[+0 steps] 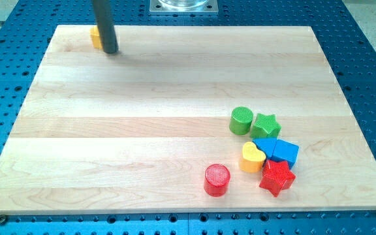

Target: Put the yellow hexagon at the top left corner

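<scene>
The yellow hexagon (95,37) lies near the wooden board's top left corner, mostly hidden behind my rod. My tip (110,51) rests on the board just right of and slightly below the hexagon, touching or nearly touching it. Only the hexagon's left part shows.
The wooden board (142,130) lies on a blue perforated table. A cluster sits at the lower right: a green cylinder (241,121), green star (265,125), blue block (278,150), yellow heart (252,156), red star (277,177) and red cylinder (217,180).
</scene>
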Robot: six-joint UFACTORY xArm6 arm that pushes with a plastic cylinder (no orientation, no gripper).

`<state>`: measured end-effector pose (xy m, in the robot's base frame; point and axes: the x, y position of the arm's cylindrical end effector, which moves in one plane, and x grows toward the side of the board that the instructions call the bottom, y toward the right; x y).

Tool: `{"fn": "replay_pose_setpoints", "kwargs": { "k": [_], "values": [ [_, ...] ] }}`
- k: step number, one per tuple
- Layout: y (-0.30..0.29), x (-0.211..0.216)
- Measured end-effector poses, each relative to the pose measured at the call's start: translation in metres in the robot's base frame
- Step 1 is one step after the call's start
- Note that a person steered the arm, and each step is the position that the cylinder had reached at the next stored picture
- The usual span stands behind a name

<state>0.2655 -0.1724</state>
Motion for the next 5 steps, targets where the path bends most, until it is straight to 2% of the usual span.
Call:
{"fn": "replay_pose_setpoints", "kwargs": {
  "k": [1,2,3,4,5],
  "values": [
    [-0.008,-0.025],
    [0.010,-0.039],
    [-0.036,-0.044],
    [0.007,-0.028],
    [0.097,0.034]
  ]
}}
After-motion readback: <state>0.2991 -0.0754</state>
